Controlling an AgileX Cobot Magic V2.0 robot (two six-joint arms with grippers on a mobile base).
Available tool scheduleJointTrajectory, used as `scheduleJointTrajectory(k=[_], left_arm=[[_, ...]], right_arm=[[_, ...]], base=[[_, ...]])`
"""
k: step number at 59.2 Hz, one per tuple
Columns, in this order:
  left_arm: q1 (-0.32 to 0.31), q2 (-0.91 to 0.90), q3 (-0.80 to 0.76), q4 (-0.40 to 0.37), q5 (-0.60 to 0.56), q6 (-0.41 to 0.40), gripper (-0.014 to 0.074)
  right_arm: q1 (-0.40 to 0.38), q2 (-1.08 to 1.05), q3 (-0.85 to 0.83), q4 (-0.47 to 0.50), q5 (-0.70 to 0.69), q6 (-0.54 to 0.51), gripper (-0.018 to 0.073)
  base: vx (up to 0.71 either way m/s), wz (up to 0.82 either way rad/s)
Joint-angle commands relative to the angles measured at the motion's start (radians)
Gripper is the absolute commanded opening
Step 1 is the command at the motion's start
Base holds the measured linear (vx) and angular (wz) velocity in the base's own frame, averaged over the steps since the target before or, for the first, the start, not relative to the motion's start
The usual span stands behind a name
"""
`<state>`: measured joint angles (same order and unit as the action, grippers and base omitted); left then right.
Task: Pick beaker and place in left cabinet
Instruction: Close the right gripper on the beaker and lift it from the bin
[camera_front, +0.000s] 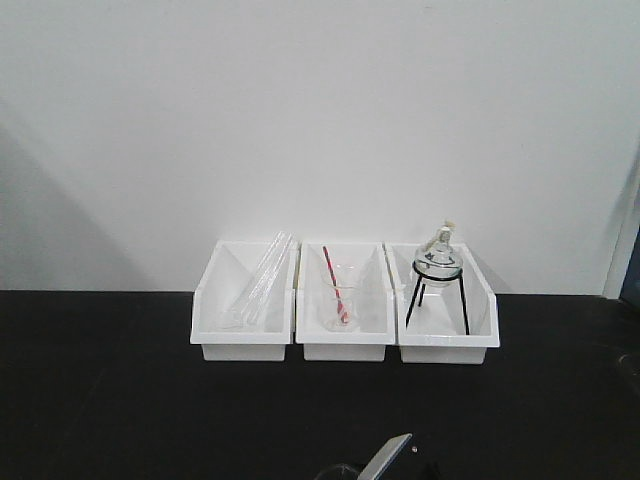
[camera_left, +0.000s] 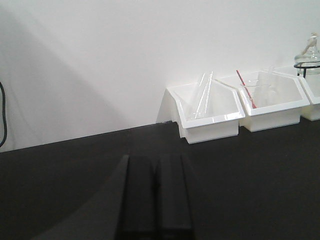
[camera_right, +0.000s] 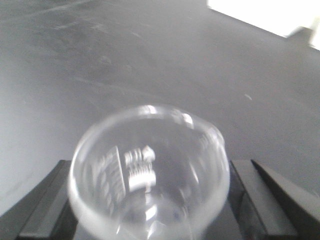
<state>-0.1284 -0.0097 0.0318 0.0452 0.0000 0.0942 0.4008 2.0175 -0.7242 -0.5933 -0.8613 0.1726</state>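
The beaker (camera_right: 150, 170), clear glass with a flared rim and white graduation marks, fills the lower middle of the right wrist view, blurred. My right gripper (camera_right: 150, 205) is shut on it, with one dark finger (camera_right: 47, 200) against its left wall and the other against its right wall. It stands on the dark tabletop (camera_right: 150, 60). In the left wrist view, my left gripper (camera_left: 156, 165) is well above the black table, its two dark fingers pressed together with nothing between them. The left cabinet is the left white bin.
Three white bins stand in a row against the white wall: the left bin (camera_front: 245, 335) holds long glass tubes, the middle bin (camera_front: 345, 335) a clear glass vessel with a red rod, the right bin (camera_front: 445, 335) a round flask on a black tripod. A grey arm part (camera_front: 388, 455) pokes in at the bottom edge.
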Motion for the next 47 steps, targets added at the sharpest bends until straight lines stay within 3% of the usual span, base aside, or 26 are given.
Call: scheduleJointTrajectory(k=[1, 17, 26, 38, 47], left_arm=[[-0.001, -0.019, 0.016, -0.003, -0.075, -0.003, 0.0001], [-0.001, -0.019, 0.016, -0.003, -0.075, -0.003, 0.0001], [-0.001, -0.019, 0.016, -0.003, -0.075, -0.003, 0.0001], [-0.001, -0.019, 0.016, -0.003, -0.075, -0.003, 0.0001], [-0.001, -0.019, 0.016, -0.003, -0.075, -0.003, 0.0001]], right_arm=[[0.001, -0.029, -0.042, 0.001, -0.082, 0.005, 0.0592], [0.001, -0.007, -0.056, 0.0, -0.074, 0.013, 0.059], [0.001, -0.007, -0.056, 0.001, -0.074, 0.018, 0.0541], [0.001, -0.038, -0.056, -0.033, -0.065, 0.172, 0.0341], [0.001, -0.107, -0.056, -0.088, -0.064, 0.19, 0.0155]], base=[[0.0, 0.0], [0.0, 0.0], [0.0, 0.0], [0.0, 0.0], [0.0, 0.0]])
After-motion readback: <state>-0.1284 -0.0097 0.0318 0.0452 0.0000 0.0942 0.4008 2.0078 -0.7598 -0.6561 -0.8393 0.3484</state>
